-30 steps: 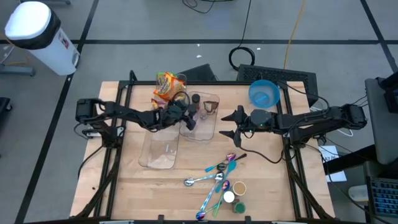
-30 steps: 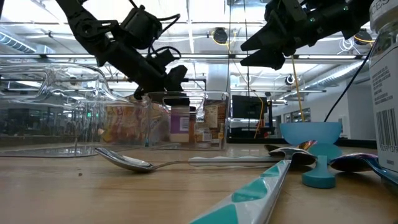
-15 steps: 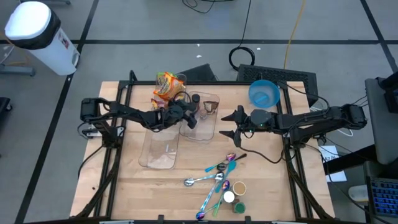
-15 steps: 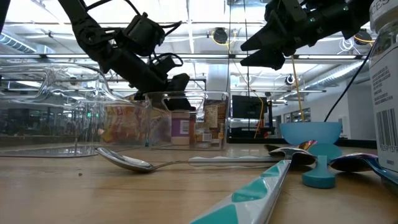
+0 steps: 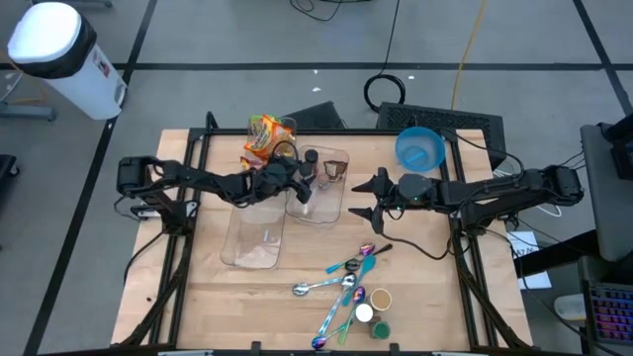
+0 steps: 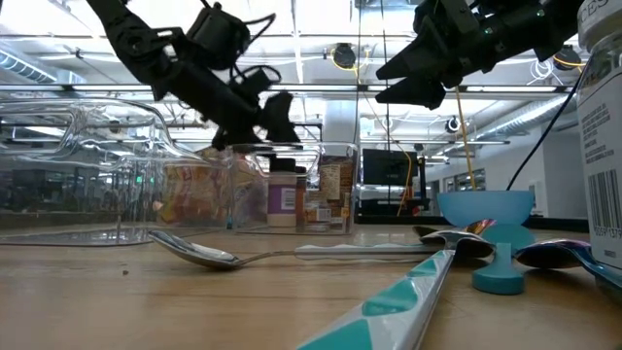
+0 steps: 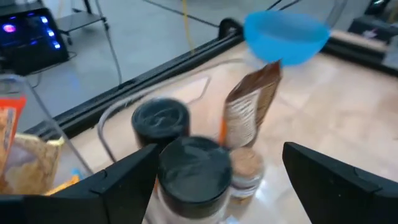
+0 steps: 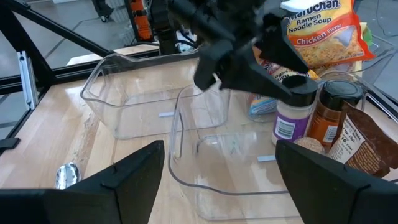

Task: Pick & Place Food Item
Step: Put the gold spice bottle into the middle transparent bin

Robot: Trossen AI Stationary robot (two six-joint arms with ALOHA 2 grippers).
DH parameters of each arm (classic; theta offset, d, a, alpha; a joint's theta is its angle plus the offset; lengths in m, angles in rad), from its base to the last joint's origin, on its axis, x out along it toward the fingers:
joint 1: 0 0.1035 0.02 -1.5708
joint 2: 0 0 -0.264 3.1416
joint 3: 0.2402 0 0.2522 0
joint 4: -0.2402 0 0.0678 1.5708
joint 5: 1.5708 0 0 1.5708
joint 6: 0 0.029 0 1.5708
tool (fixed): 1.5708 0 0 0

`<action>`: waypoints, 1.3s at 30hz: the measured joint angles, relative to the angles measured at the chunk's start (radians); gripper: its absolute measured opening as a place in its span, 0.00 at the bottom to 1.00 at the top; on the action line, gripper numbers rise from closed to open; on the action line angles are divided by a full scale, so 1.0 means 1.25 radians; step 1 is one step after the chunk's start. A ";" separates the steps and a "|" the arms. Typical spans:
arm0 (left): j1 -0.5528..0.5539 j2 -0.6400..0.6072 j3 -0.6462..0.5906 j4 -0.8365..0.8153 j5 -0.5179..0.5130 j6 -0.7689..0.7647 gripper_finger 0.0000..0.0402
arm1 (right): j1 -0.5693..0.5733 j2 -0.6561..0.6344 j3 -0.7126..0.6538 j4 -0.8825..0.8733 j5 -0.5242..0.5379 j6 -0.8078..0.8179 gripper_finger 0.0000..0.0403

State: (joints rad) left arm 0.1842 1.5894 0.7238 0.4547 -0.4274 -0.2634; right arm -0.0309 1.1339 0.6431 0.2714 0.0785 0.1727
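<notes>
White spice jar [image 8: 291, 115] w/ black lid stands upright in clear bin [image 8: 205, 180] near table's far edge, label facing out. Beside it: brown spice jar [image 8: 331, 118], black lid, upright; brown pouch [image 8: 367, 144] leaning. Ramen packet [image 5: 265, 134], orange/yellow, sits at bin's far-left corner.

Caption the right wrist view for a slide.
Left gripper open above a white spice jar in a clear bin, ramen packet behind.
</notes>
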 joint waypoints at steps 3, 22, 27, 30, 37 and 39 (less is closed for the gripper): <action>-0.008 -0.042 0.000 -0.024 0.019 0.000 0.85 | 0.000 0.000 0.000 0.000 -0.001 0.011 0.74; -0.121 -0.175 0.000 -0.072 0.070 0.016 0.86 | 0.207 0.000 0.000 0.197 -0.001 -0.092 0.74; -0.131 -0.175 0.000 -0.070 0.070 0.005 0.86 | 0.225 0.000 0.000 0.235 -0.006 -0.041 0.74; -0.139 -0.175 0.000 -0.074 0.070 -0.008 0.86 | 0.274 -0.001 0.000 0.236 -0.037 -0.077 0.74; -0.151 -0.175 0.000 -0.103 0.071 -0.043 0.86 | 0.549 0.005 0.117 -0.079 0.262 -0.158 0.74; -0.150 -0.175 0.000 -0.111 0.071 -0.062 0.86 | 0.622 0.013 0.148 -0.229 0.378 -0.073 0.74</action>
State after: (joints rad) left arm -0.0032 1.3708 0.7238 0.3156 -0.3389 -0.3413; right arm 0.7464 1.1497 0.8276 -0.0147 0.5514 0.0813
